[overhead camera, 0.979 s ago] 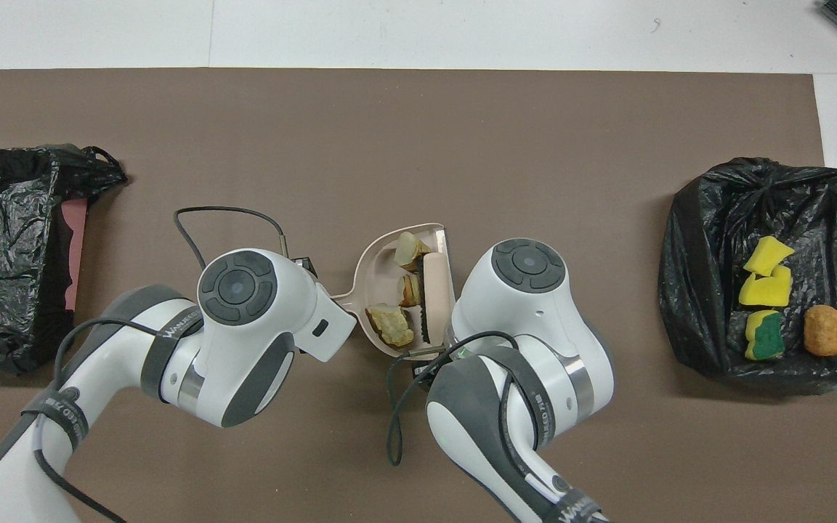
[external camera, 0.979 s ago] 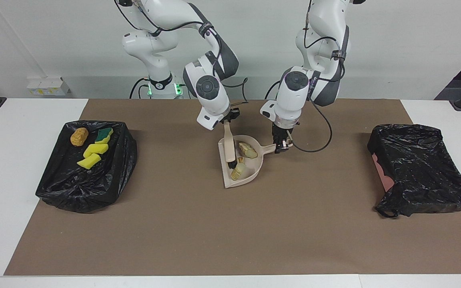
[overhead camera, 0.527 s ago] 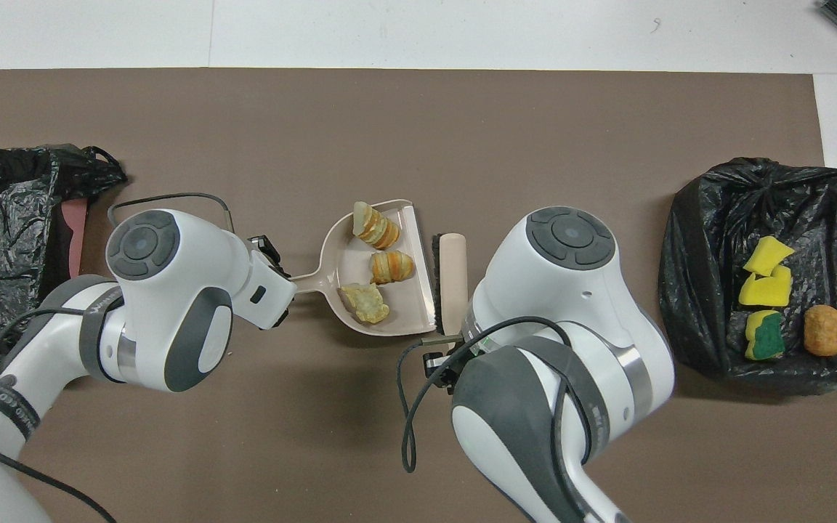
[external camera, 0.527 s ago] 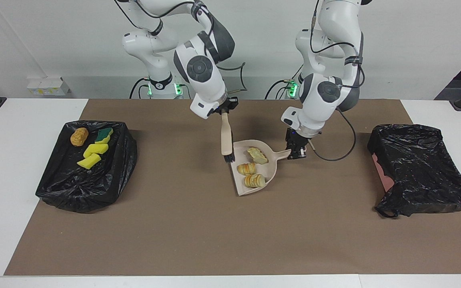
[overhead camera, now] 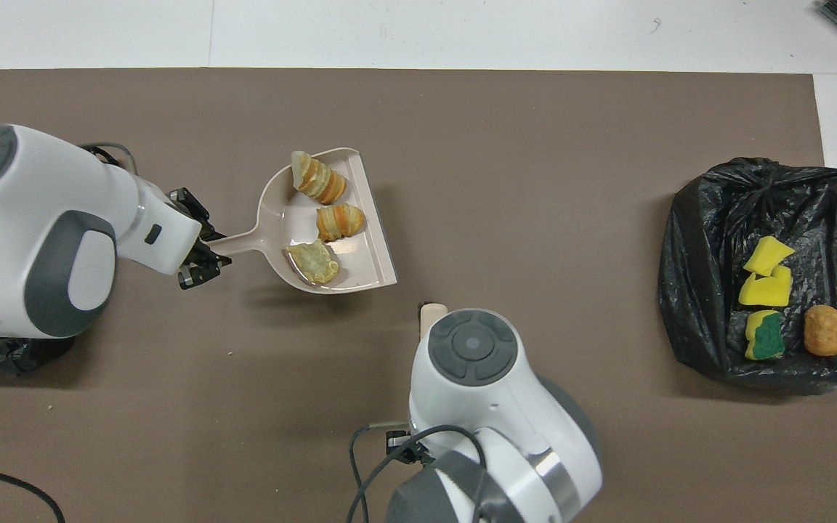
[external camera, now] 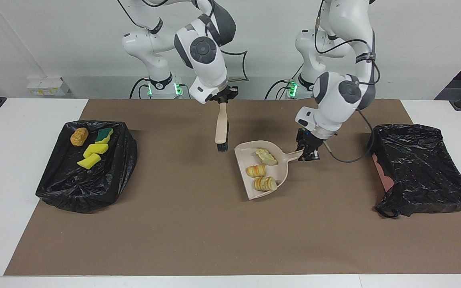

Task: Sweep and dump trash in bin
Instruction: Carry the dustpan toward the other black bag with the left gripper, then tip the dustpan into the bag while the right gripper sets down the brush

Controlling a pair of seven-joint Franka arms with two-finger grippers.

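At the left of the facing view, a black bag (external camera: 86,168) holds three yellow and green sponge pieces (external camera: 93,151) and a brown lump (external camera: 79,137). Near the middle top, the right gripper (external camera: 222,98) pinches a brush (external camera: 221,129) that hangs bristles down. Right of it, the left gripper (external camera: 308,154) pinches the handle of a dustpan (external camera: 247,154) with three bread chunks (external camera: 261,171) in it, and a second black bag (external camera: 420,168) lies at the right edge.

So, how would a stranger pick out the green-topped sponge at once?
Look at the black bag at the right arm's end of the table. Four scraps lie on it; the sponge is beside the brown lump, the only piece with a green face.
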